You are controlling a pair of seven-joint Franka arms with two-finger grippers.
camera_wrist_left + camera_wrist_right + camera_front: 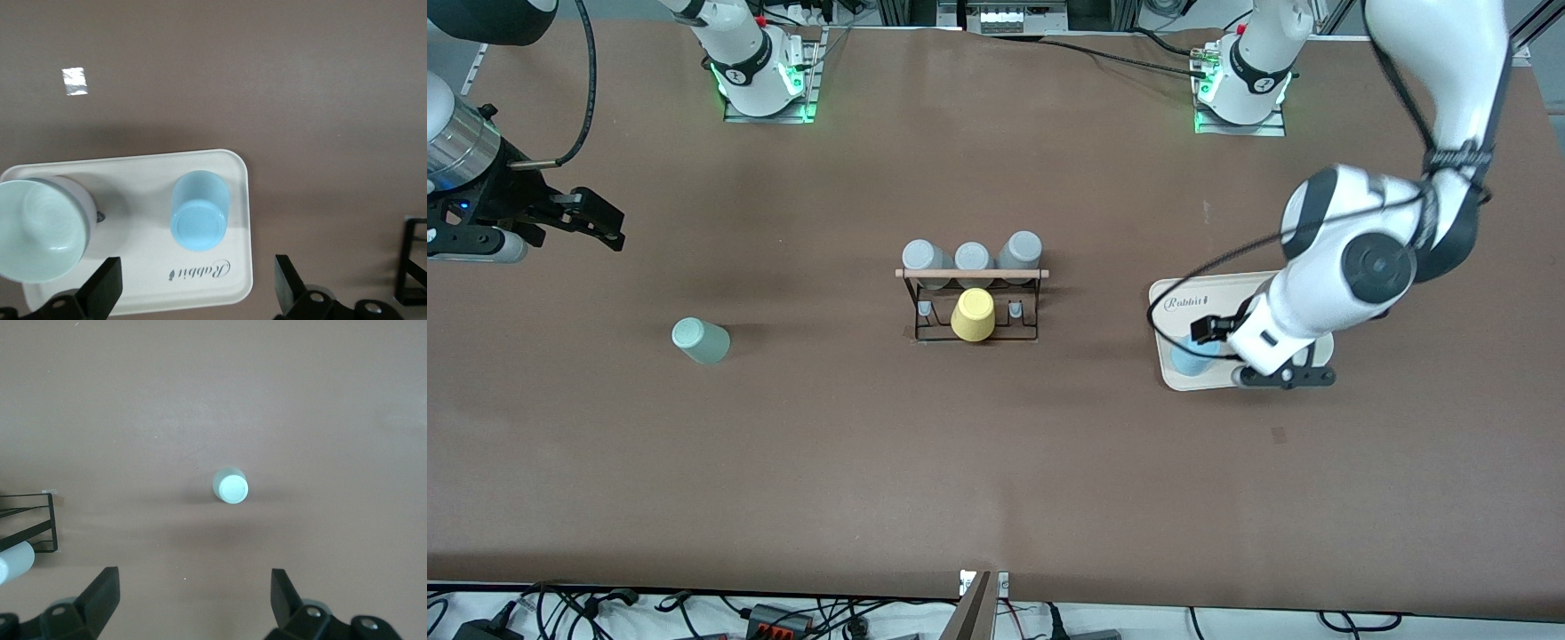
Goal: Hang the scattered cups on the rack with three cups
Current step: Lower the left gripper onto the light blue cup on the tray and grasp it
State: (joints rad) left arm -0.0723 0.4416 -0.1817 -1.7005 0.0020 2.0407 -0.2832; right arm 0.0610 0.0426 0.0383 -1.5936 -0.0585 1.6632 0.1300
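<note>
Centrally on the brown table (996, 462) stood the small black wire rack with a light wooden dowel as its top bar (971, 302). Three grey cups (971, 258) hung along the dowel on the side nearer the robots' bases, and a yellow tumbler (973, 315) sat on a peg on the side nearer the front camera.

The pale sage-green handleless tumbler (700, 340) stood upside down on the bare table toward the right arm's end, well apart from the rack; the right wrist view showed its flat base from above (231, 486).

The light blue handleless tumbler (199, 211) stood upside down on the cream rectangular tray (153, 167) toward the left arm's end of the table, beside a wider white bowl (37, 229) on the same tray. In the front view the tumbler (1192, 356) was partly hidden by the left arm.

The left gripper (197, 290) hung over the tray near the blue tumbler, its fingers spread wide and holding nothing. The right gripper (193, 603) hung high over the table's right-arm end, above the green tumbler's region, its jaws likewise wide apart and empty.
</note>
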